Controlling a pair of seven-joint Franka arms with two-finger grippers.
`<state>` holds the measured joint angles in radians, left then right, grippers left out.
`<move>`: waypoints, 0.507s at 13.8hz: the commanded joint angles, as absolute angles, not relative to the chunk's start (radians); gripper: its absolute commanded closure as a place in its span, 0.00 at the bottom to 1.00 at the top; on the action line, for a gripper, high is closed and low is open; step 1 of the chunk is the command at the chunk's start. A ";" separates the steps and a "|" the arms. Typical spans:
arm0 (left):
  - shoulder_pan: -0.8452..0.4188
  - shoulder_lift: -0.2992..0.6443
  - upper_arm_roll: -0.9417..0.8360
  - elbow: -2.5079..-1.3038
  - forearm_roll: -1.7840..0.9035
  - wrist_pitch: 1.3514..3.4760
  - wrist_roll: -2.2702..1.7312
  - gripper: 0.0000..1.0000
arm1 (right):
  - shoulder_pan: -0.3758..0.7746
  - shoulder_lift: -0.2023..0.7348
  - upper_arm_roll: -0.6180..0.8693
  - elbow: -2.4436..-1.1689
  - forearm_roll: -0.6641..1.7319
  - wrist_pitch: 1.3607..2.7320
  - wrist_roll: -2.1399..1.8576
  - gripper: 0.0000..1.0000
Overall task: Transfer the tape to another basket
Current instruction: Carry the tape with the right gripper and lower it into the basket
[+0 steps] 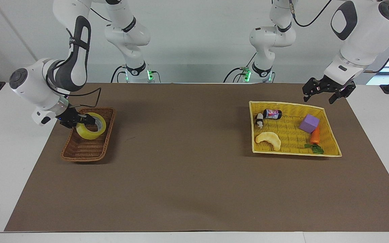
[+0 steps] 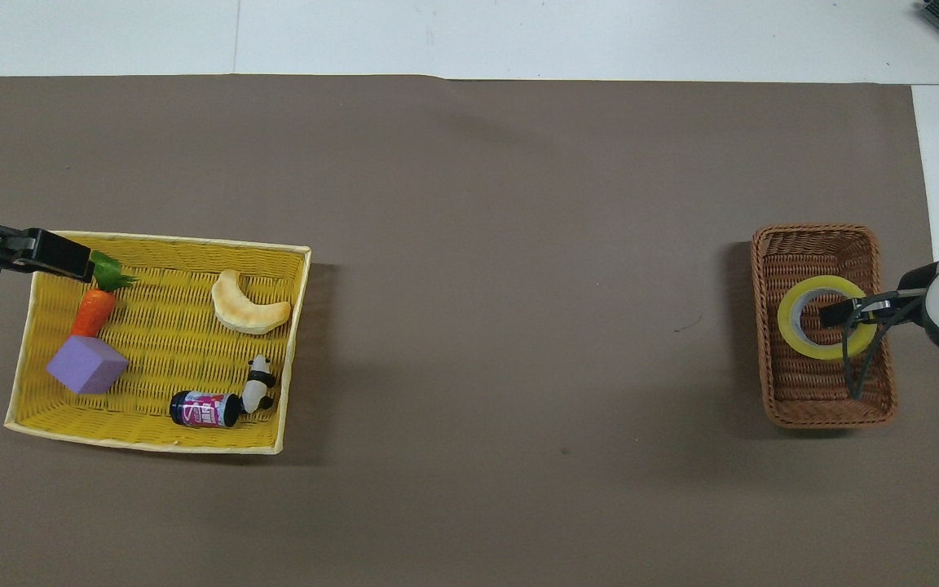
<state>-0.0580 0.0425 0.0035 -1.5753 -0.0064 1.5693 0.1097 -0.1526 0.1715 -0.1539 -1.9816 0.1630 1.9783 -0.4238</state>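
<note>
The yellow tape (image 1: 89,136) (image 2: 795,338) hangs tilted, low inside the dark brown wicker basket (image 1: 83,152) (image 2: 766,383) at the right arm's end of the table. My right gripper (image 1: 87,120) (image 2: 836,313) is shut on the roll's wall, one finger inside the grey-white core. I cannot tell whether the roll touches the basket's floor. My left gripper (image 1: 318,100) (image 2: 70,261) is open and holds nothing. It hovers over the corner of the yellow tray (image 1: 295,153) (image 2: 143,444) that lies at the left arm's end.
In the yellow tray lie a carrot (image 2: 93,311), a purple cube (image 2: 86,365), a pale crescent toy (image 2: 248,306), a small panda (image 2: 257,381) and a dark can (image 2: 204,409). A brown mat (image 1: 187,162) covers the table between tray and basket.
</note>
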 commanded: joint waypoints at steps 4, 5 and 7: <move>-0.048 0.046 -0.002 -1.565 0.009 1.549 0.123 0.00 | -0.167 0.169 -0.138 -2.003 0.149 1.994 -0.436 1.00; -0.049 0.046 -0.002 -1.565 0.009 1.549 0.123 0.00 | -0.167 0.176 -0.138 -2.005 0.150 1.996 -0.433 1.00; -0.048 0.046 -0.002 -1.565 0.009 1.549 0.123 0.00 | -0.166 0.178 -0.138 -2.005 0.150 1.997 -0.425 0.76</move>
